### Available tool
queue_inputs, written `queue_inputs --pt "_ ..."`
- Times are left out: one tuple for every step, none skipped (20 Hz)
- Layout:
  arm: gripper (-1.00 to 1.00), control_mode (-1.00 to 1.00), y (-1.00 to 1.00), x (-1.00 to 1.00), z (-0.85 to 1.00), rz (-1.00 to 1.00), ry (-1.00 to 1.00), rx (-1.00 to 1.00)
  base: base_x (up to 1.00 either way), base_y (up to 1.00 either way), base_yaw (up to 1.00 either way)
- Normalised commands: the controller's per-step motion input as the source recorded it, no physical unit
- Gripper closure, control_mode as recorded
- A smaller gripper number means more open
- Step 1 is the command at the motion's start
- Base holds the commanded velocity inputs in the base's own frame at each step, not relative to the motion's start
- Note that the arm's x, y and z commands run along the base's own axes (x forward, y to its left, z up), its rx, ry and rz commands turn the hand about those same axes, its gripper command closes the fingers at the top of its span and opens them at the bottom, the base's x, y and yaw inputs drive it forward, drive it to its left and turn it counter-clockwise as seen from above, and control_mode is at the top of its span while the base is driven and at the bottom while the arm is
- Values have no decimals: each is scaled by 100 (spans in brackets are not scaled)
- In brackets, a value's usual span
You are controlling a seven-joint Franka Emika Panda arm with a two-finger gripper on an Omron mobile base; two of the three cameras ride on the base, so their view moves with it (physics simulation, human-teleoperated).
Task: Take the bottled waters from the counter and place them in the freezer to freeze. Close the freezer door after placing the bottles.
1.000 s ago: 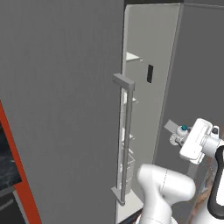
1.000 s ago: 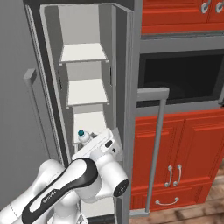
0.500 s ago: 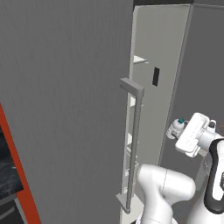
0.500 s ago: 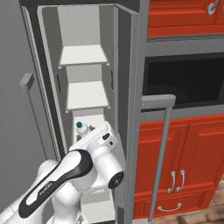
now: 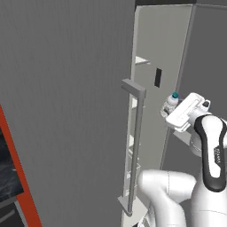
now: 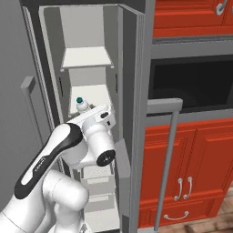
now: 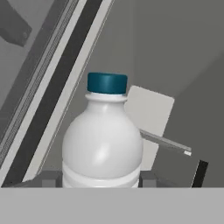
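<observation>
1. Carrying one bottled water [image 7: 103,140] upright at the freezer [image 6: 86,27] opening; gripper [image 7: 99,178] is clamped on its body, fingertips [image 7: 49,178] either side.
2. Left to right: freezer door [image 5: 66,111] swung wide, bar handle [image 5: 135,146], then bottle, level with a middle shelf [image 6: 88,93].
3. Judgement: push in over the shelf, keep bottle upright, release once seated.
4. Count: one bottle, one gripper, two bare white shelves visible.
</observation>
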Motion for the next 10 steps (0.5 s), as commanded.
queue_inputs --pt "100 -100 -21 29 79 0 9 23 0 0 0" --pt "100 -100 -23 35 73 0 11 25 0 0 0" --pt "100 -100 -20 40 66 0 11 24 0 0 0" --pt "100 -100 -18 38 66 0 11 28 0 0 0" --pt "100 -100 -17 32 59 0 10 32 0 0 0" --pt "100 -100 -10 30 44 0 10 32 0 0 0" --pt "100 -100 -9 34 31 0 11 33 0 0 0" --pt "100 -100 -6 37 29 0 12 33 0 0 0" --pt "100 -100 -6 39 28 0 12 33 0 0 0" --pt "100 -100 -4 36 29 0 11 30 0 0 0"
